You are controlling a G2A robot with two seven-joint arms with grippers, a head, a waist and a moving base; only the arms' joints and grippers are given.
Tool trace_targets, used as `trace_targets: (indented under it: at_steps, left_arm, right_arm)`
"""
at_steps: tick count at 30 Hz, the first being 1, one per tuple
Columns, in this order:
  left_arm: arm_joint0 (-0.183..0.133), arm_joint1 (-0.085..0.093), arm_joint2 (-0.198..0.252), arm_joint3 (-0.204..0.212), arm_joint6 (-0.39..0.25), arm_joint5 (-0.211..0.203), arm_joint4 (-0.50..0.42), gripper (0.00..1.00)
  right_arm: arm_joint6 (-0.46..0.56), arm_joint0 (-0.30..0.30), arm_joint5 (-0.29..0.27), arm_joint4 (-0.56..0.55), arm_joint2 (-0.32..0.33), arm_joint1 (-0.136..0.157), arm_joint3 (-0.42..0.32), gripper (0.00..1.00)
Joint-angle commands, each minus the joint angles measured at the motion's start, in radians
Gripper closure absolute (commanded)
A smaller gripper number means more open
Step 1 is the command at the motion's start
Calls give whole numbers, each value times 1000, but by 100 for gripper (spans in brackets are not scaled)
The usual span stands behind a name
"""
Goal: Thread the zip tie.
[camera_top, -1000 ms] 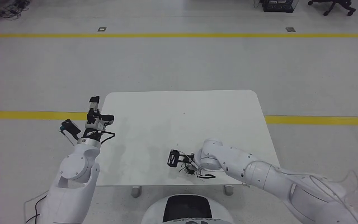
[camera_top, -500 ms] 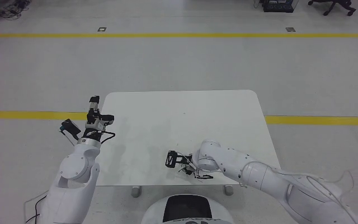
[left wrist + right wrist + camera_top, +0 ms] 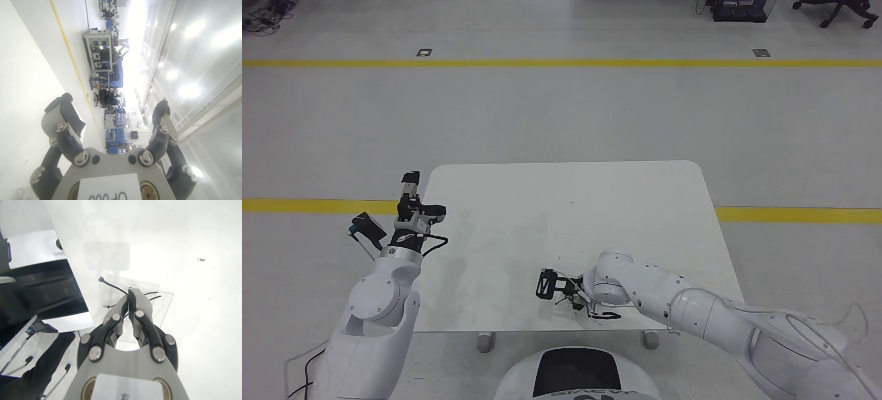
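White label (image 3: pixel 108 186) on the left end effector (image 3: pixel 113 100) bears cut-off print; one-letter sign (image 3: pixel 122 151) on a blue cabinet (image 3: pixel 113 151)

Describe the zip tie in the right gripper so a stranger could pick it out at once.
At the near edge of the white table sits a clear tray under the right gripper. The zip tie is the black strap pinched in that shut gripper, its black square head poking past the tray's edge; the shorter strand beside it ends in a pale head.

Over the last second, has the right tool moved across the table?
No. The right tool, shut on a zip tie, has stayed in the top view at nearly the same spot.
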Motion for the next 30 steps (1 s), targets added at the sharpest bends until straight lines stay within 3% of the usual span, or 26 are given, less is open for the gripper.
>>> trace_targets:
  at_steps: [1, 15, 16, 18, 19, 21, 30]
  left_arm:
    - [0, 0, 0, 0, 0, 0, 0, 0]
    - [0, 0, 0, 0, 0, 0, 0, 0]
    - [0, 0, 0, 0, 0, 0, 0, 0]
    - [0, 0, 0, 0, 0, 0, 0, 0]
    - [0, 0, 0, 0, 0, 0, 0, 0]
    - [0, 0, 0, 0, 0, 0, 0, 0]
    - [0, 0, 0, 0, 0, 0, 0, 0]
  right_arm:
    - [2, 0, 0, -3, 0, 0, -1, 100]
    - [7, -3, 0, -14, 0, 21, -32, 100]
    - [9, -3, 0, -14, 0, 23, -35, 97]
    - [12, -3, 0, -13, 0, 27, -41, 66]
    - [12, -3, 0, -13, 0, 28, -44, 61]
    - [12, -3, 0, -14, 0, 32, -48, 57]
    - [10, -1, 0, -15, 0, 32, -45, 60]
